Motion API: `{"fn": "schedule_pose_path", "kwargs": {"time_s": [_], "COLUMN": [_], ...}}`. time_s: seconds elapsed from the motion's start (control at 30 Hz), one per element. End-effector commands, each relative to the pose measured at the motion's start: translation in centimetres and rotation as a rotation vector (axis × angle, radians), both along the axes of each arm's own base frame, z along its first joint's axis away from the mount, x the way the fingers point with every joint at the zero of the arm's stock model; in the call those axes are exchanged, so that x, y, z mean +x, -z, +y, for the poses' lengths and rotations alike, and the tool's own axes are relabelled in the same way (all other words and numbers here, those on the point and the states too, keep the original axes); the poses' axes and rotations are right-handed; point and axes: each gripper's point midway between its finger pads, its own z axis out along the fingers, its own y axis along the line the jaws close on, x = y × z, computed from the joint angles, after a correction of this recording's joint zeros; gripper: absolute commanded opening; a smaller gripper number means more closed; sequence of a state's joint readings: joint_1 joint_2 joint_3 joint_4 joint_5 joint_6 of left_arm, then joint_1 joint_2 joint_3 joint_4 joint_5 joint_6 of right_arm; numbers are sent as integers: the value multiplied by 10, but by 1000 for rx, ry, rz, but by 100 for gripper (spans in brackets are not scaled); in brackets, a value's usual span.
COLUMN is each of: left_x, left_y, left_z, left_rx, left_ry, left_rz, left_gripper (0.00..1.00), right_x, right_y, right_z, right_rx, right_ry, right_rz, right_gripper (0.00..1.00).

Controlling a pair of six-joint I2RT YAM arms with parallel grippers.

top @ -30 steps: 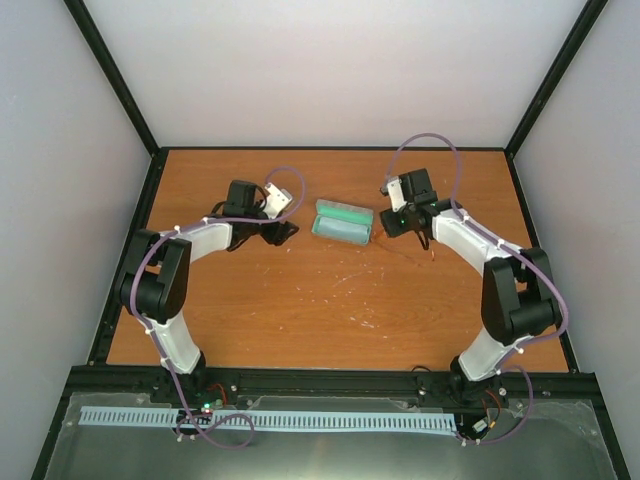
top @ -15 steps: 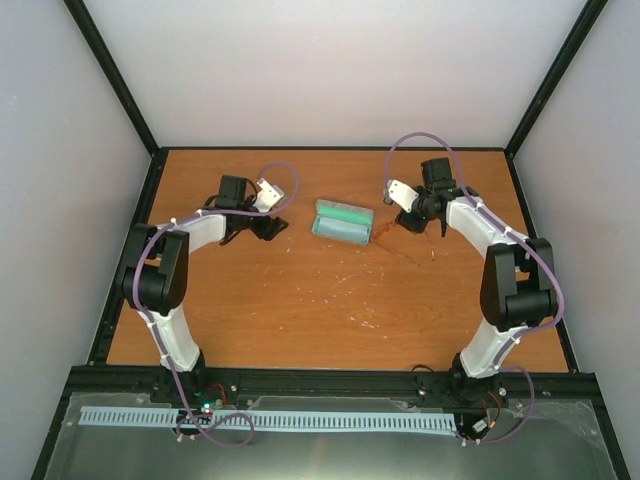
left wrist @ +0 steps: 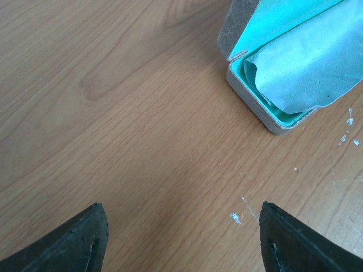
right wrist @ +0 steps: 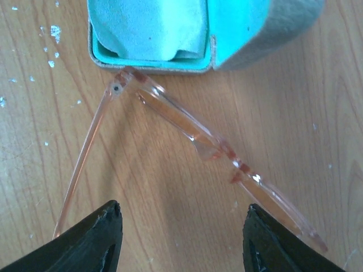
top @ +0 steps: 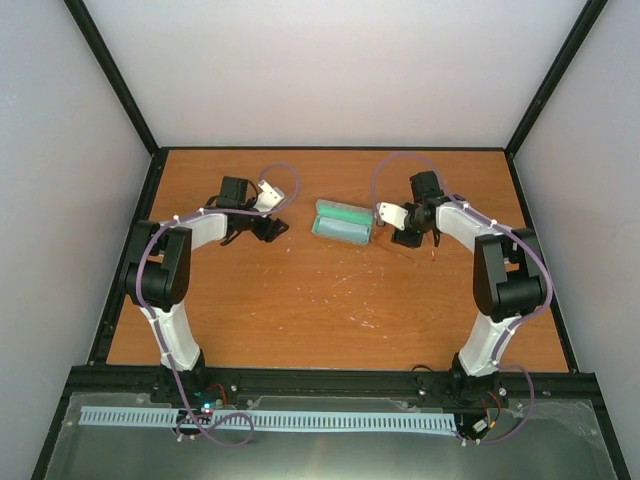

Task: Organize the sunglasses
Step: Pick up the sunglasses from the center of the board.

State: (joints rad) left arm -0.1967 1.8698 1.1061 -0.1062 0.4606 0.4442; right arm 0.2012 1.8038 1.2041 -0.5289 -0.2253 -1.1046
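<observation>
The sunglasses (right wrist: pixel 210 144) are thin, reddish-brown and translucent. They lie open on the wood just right of the grey box, with one slender arm (right wrist: pixel 85 158) stretching toward me. The grey box (top: pixel 343 222) is open with green lining, and the pale blue-grey cloth (right wrist: pixel 150 28) lies inside it. My right gripper (right wrist: pixel 181 238) is open and hovers just above the glasses with a finger on each side; in the top view (top: pixel 405 238) it hides most of them. My left gripper (top: pixel 270 229) is open and empty over bare wood, left of the box (left wrist: pixel 266 116).
The wooden table (top: pixel 300 300) is bounded by a black frame and pale walls. White flecks and scratches mark the wood near the box (left wrist: pixel 235 217). The box's raised lid (right wrist: pixel 283 22) stands behind the glasses.
My right gripper turned and moved down, to just over the sunglasses. My left gripper drew back slightly to the left.
</observation>
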Motion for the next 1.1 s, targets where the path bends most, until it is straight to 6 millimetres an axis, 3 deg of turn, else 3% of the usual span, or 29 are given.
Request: {"fn": "schedule_pose_path", "kwargs": {"time_s": [0.0,0.23,0.6,0.8,1.07], "left_x": [9,10,12,11,10], "left_y": [-13,-13,-7,-6,-5], "left_z": [-2,-3,-4,-4,-4], "left_rx": [-21,-37,-44,-45,-46], "left_ry": [17,10,6,4,8], "left_rz": [-33,-29,-14,-7,-3], "left_gripper": [73,73,73,73,72], "right_x": [5,18,22,30,18], "right_y": [12,14,33,11,-12], "right_z": [10,13,17,33,34], "right_rx": [-37,-52,-48,-20,-48], "right_ry": [-60,-78,-94,-101,-110], "right_rz": [-16,-31,2,-114,-166], "right_gripper": [57,57,54,53,53]}}
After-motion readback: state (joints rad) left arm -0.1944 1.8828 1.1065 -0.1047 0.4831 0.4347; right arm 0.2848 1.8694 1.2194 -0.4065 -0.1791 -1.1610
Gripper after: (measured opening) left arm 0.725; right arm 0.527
